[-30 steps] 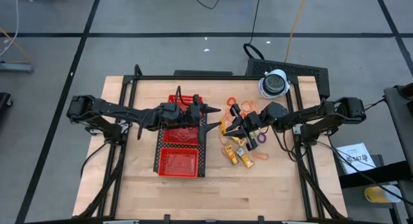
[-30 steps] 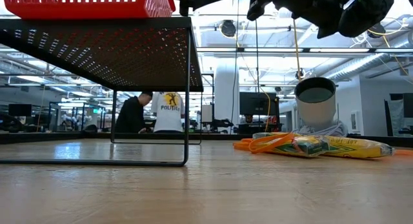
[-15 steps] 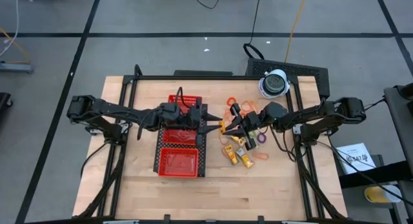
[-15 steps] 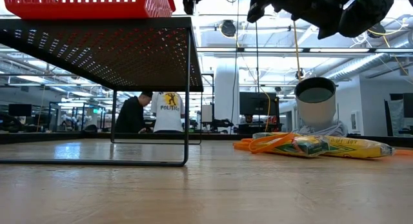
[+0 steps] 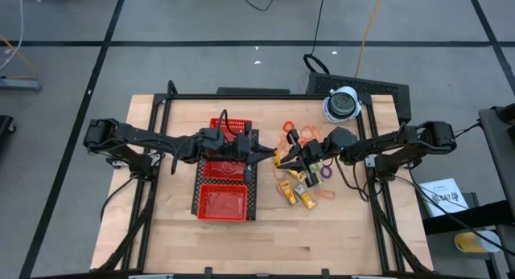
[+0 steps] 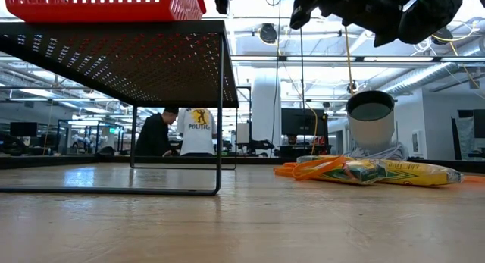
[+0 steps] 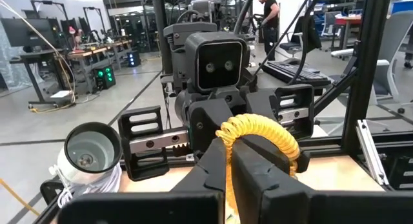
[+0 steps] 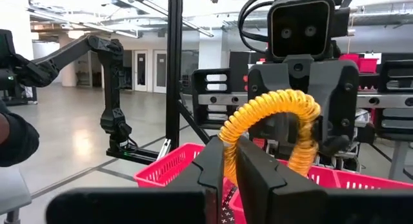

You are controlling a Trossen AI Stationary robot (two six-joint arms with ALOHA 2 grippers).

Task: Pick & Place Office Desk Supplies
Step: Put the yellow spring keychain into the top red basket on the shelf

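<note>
A yellow spiral-coil ring (image 7: 258, 135) hangs in the air just right of the red mesh tray (image 5: 225, 178), between my two grippers. They face each other, tip to tip. My left gripper (image 5: 262, 155) reaches over the tray's right edge and is shut on the ring. My right gripper (image 5: 283, 159) comes from the other side and is also shut on the ring (image 8: 271, 114). Below them on the table lie orange rubber bands (image 5: 294, 128), yellow packets (image 5: 294, 190) and a purple ring (image 5: 326, 173). My left gripper pinches one side of the ring's coil (image 7: 225, 139) between its two fingers, coming level from the table's left. The ring arches above the fingers, clear of the table. My right gripper pinches the opposite side of the coil (image 8: 227, 137) between its two fingers, coming from the table's right. The ring is lifted clear and arches over to the other gripper.
A white-grey dome-like object (image 5: 342, 104) stands at the table's far right. The low view shows the tray (image 6: 106, 5) raised on a dark wire stand and a heap of supplies (image 6: 364, 170) on the wood. People show in the room beyond.
My left gripper's fingers, spread wide a second ago, have shut on the yellow ring that my right gripper holds out. My right gripper has kept still, and the ring has stayed where it was.
</note>
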